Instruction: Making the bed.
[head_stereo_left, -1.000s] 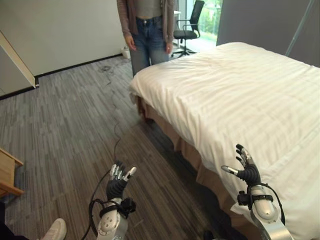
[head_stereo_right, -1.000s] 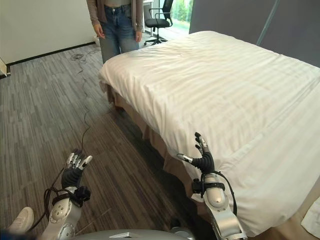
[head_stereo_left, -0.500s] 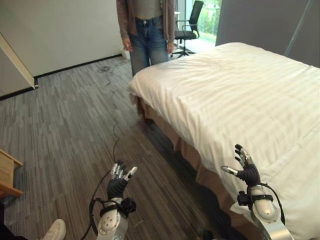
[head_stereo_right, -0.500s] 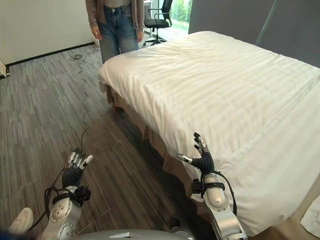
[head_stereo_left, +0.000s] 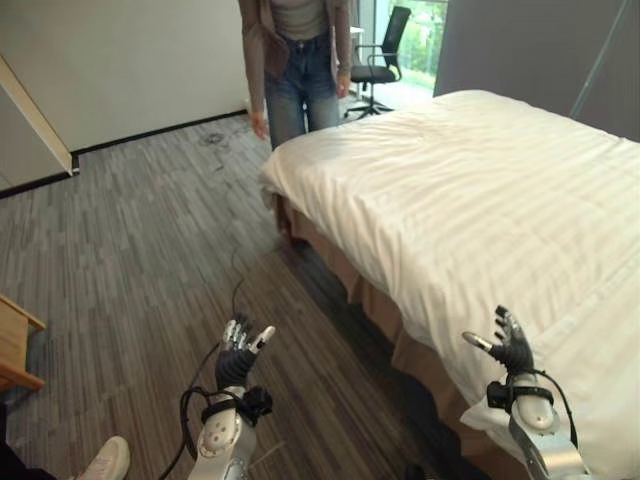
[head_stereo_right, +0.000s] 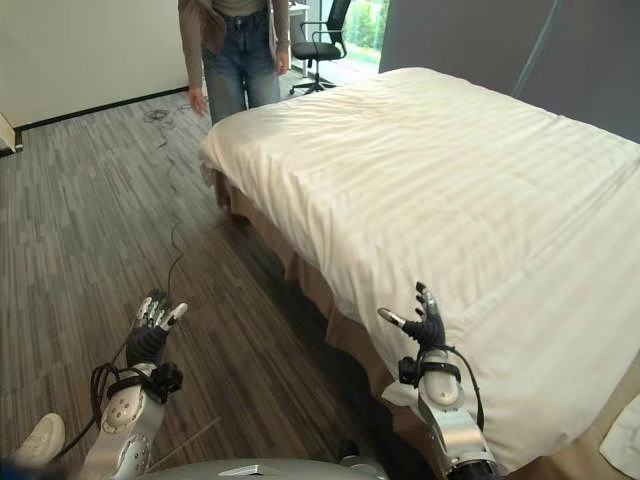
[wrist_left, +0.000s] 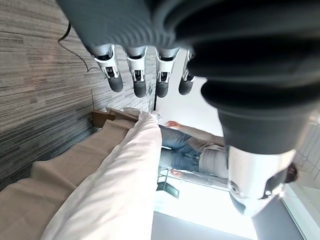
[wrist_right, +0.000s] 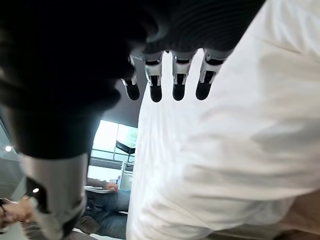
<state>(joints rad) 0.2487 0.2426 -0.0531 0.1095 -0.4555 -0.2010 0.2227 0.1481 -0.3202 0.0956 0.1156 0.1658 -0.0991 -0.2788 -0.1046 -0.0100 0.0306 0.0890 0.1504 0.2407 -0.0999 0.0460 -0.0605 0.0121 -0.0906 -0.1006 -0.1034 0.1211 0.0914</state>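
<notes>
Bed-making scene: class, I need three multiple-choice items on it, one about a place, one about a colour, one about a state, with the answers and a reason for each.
1. Where does the person stand?
A. at the bed's far corner
B. beside the robot
C. on the bed

2. What colour is the bed cover?
A. blue
B. white
C. red

3. How is the right hand?
A. shut on the cover
B. shut, holding nothing
C. open, holding nothing

Answers: 1 A, the legs show past the bed's far corner. 2 B, white striped cloth spreads over the bed. 3 C, its fingers are straight above the cover's near edge, like the left hand over the floor.
</notes>
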